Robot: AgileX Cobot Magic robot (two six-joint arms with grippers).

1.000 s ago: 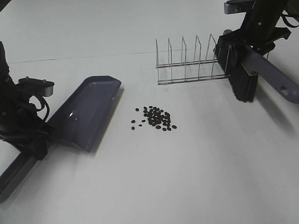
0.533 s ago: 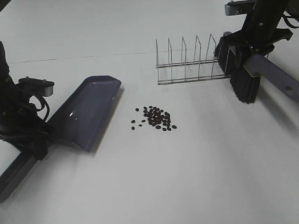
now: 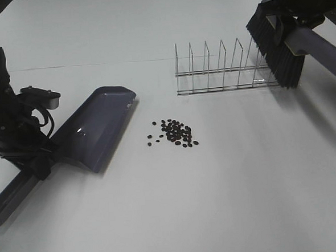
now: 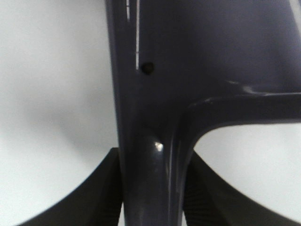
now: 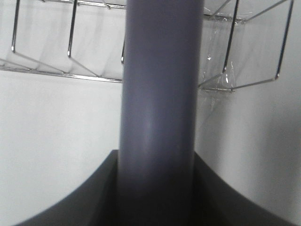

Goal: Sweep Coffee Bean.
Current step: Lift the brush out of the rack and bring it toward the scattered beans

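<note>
Coffee bean (image 3: pixel 173 132) in high view only

The table (image 3: pixel 247 201) is seen as plain white, without pattern. The coffee beans (image 3: pixel 173 132) are shown dark brown-black against it. The dustpan (image 3: pixel 97 127), toward the left edge, is coloured a glossy slate purple-grey (pale streaks of reflection are caught on it). The same purple-grey is given to the brush (image 3: pixel 308 43) near the far right corner, its bristles (image 3: pixel 274 48) black. The wire rack (image 3: pixel 222 71) is silver.
</note>
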